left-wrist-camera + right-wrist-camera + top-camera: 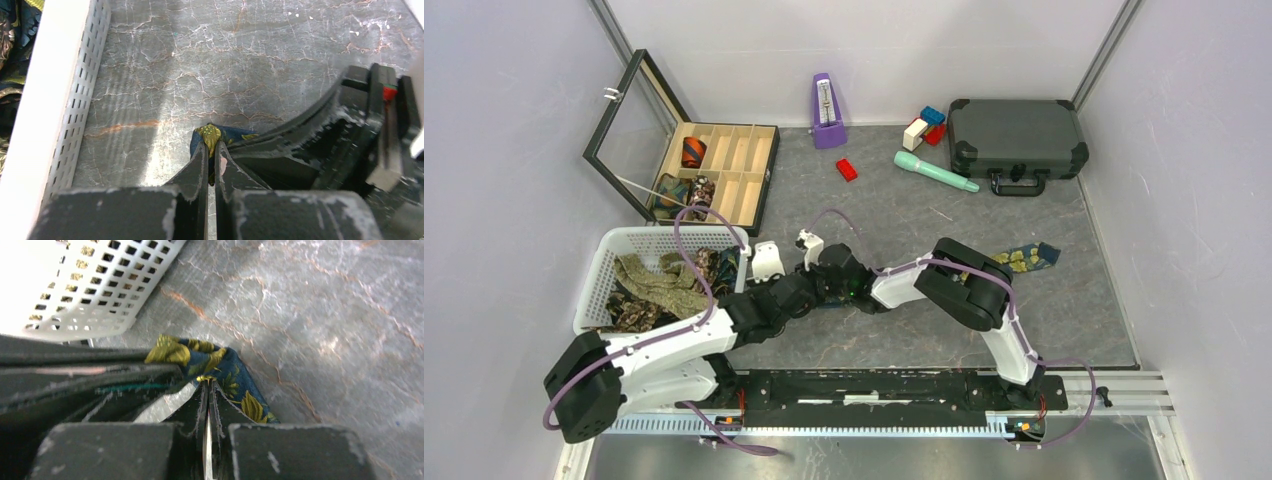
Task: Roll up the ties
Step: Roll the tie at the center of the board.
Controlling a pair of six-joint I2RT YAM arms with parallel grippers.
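1. left arm [674, 345] is folded low, elbow poking toward the near-left corner of the table, forearm reaching to the middle
2. right arm [969, 285] stands up from the near edge, elbow bent, forearm pointing left
3. left gripper [212, 146] and right gripper [207, 382] sit tip to tip
4. both jaws are pinched tight on the same tie [227, 367]
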